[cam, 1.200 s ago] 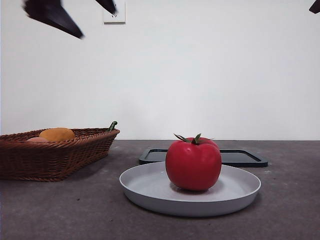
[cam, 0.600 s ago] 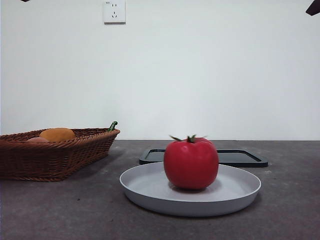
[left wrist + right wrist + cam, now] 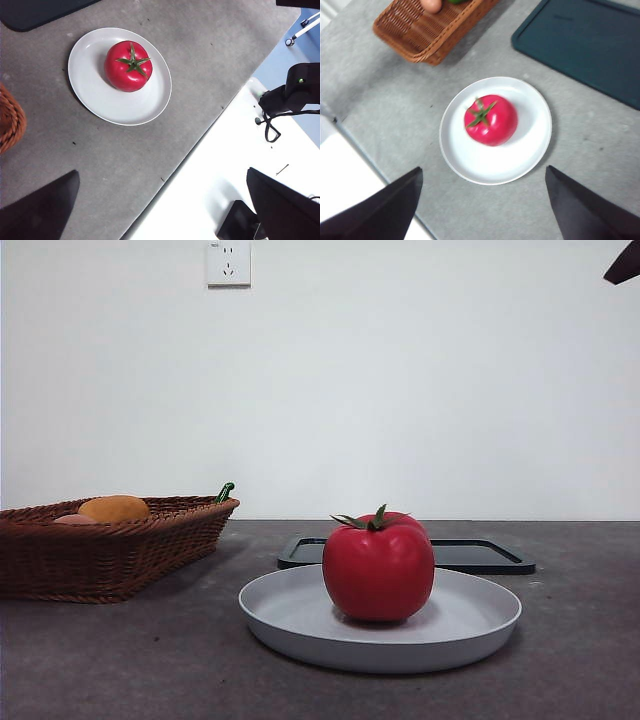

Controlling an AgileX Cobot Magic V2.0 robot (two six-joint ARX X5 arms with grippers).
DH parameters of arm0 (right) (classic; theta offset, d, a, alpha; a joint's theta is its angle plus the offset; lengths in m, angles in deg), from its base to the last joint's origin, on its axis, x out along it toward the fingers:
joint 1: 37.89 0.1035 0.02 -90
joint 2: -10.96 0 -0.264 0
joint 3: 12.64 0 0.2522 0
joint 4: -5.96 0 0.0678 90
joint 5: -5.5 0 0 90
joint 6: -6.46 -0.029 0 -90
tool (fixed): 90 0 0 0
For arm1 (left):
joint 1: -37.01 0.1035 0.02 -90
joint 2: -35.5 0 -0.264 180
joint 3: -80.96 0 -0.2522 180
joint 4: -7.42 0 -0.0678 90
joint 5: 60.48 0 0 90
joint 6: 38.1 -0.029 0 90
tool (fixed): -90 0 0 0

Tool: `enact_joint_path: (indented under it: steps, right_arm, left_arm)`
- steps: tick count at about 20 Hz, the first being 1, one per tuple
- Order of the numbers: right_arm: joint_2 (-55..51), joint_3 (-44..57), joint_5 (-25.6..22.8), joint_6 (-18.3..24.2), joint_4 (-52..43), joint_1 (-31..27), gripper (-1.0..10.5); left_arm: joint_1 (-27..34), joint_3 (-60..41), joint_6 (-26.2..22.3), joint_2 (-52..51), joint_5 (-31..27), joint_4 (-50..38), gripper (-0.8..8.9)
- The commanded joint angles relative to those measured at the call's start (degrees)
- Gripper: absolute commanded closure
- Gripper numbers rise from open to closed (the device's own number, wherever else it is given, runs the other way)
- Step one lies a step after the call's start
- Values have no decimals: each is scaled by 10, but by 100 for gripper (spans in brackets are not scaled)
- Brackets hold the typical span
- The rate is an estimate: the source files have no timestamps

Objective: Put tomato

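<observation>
The glossy red tomato (image 3: pixel 379 565) with a green calyx sits upright on a shallow white plate (image 3: pixel 480 625) near the table's front. It also shows in the left wrist view (image 3: pixel 128 66) and in the right wrist view (image 3: pixel 490 119). My left gripper (image 3: pixel 162 212) is open and empty, high above the table and off to the side of the plate (image 3: pixel 100 100). My right gripper (image 3: pixel 485 212) is open and empty, high above the table and off to the right of the plate (image 3: pixel 530 145). In the front view only a black tip (image 3: pixel 624 264) shows at the top right corner.
A brown wicker basket (image 3: pixel 110 550) with an orange-yellow fruit (image 3: pixel 114 508) and other produce stands at the left. A dark flat tray (image 3: pixel 480 555) lies behind the plate. The table's edge (image 3: pixel 200 145) runs close to the plate in the left wrist view.
The black jaws at the top left of the front view have moved sideways out of sight. The tomato has shifted slightly left on the plate and its calyx has turned.
</observation>
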Motion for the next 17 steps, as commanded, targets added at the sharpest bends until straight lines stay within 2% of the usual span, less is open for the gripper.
enact_joint_path:
  steps: [1, 6, 9, 14, 17]
  right_arm:
    - [24, -11, 1, -10, -8, 20, 556]
    - [110, -11, -4, -14, -59, 82, 554]
    - [172, -11, -27, -14, -98, 112, 554]
    - [264, -11, -63, -14, -158, 143, 544]
    - [306, -11, -64, -14, -183, 155, 501]
  left_arm:
    - [-3, 5, -11, 3, 5, -12, 283]
    - [-3, 5, -11, 3, 5, -14, 283]
    - [-3, 5, -11, 3, 5, -15, 283]
    - [-3, 5, -11, 3, 5, -15, 283]
    - [-3, 5, -11, 3, 5, -16, 283]
